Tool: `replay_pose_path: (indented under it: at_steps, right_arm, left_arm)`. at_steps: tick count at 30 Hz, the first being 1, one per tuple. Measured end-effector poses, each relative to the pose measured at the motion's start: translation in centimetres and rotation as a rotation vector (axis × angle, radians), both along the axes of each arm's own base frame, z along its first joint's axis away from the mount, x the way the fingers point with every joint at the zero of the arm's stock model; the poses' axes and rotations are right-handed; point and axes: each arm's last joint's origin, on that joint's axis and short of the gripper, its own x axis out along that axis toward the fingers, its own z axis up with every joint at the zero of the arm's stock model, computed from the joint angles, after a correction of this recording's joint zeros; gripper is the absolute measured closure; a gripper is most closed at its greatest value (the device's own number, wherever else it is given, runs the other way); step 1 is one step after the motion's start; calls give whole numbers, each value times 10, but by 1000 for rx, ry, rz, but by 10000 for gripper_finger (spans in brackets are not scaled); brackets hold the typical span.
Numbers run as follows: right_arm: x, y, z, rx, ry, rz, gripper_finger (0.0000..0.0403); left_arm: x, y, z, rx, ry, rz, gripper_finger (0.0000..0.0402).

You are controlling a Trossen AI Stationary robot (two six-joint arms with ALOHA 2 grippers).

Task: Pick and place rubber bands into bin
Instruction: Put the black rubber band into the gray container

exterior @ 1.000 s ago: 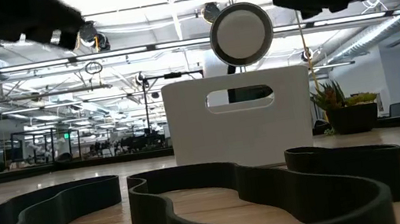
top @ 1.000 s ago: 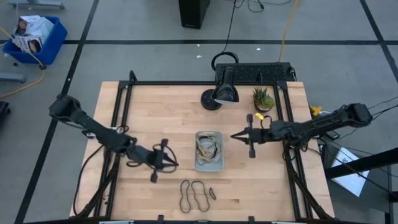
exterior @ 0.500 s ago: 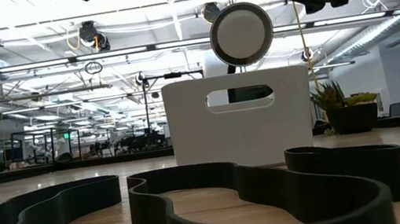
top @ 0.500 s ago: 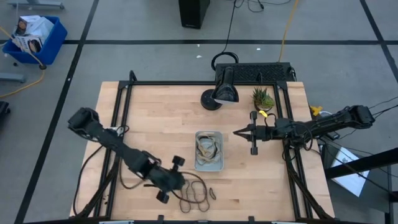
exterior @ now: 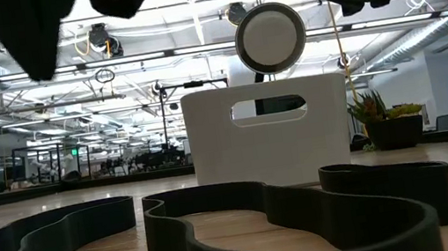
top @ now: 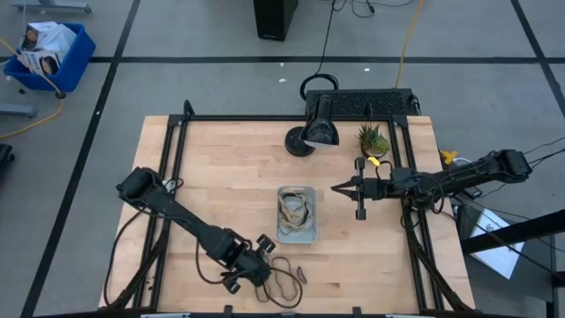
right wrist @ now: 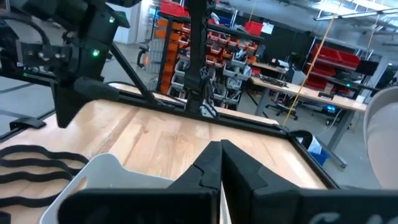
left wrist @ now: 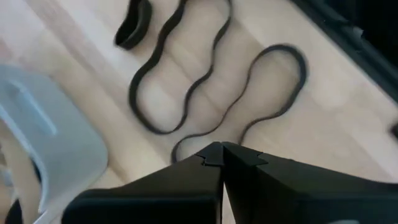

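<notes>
The bin (top: 296, 214) sits near the centre of the surface (top: 229, 168) and already holds several rubber bands (top: 295, 208), tan and dark, lying tangled inside it. At least three dark bands remain outside it, on the surface near the front edge (top: 284, 281): two long wavy loops and one short loop, seen clearly in the left wrist view (left wrist: 186, 74).

The left gripper (top: 252, 265) is positioned low over these remaining bands, just beside the long loops, with its fingers (left wrist: 205, 163) pressed together and holding nothing. The right gripper (top: 346, 189) waits to the right of the bin, well apart from the loose bands; its fingers (right wrist: 214, 163) are also pressed together and empty.

Task status, as a judgement: partly complete. Some bands are placed; the loose loops on the surface are still to be picked and transferred. The left arm appears to be the working arm for the next pick and would need its fingers spread before grasping.
</notes>
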Motion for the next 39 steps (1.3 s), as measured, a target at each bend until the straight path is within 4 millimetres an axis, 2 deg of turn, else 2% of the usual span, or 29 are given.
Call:
replay_pose_path:
  at_steps: [8, 19, 23, 27, 39]
  right_arm:
    - [0, 0, -2, 1, 15, 0, 402]
    - [0, 0, -1, 35, 13, 0, 402]
    - [0, 0, -1, 38, 13, 0, 402]
    - [0, 0, -1, 39, 12, 0, 402]
    - [0, 0, -1, 38, 12, 0, 402]
  left_arm:
    - [5, 8, 1, 81, -48, 18, 354]
    - [6, 11, 1, 62, -42, 61, 203]
    - [6, 10, 1, 60, -44, 61, 166]
    - [12, 9, -4, 40, -75, 70, 157]
    - [20, 10, -64, 123, 89, 59, 156]
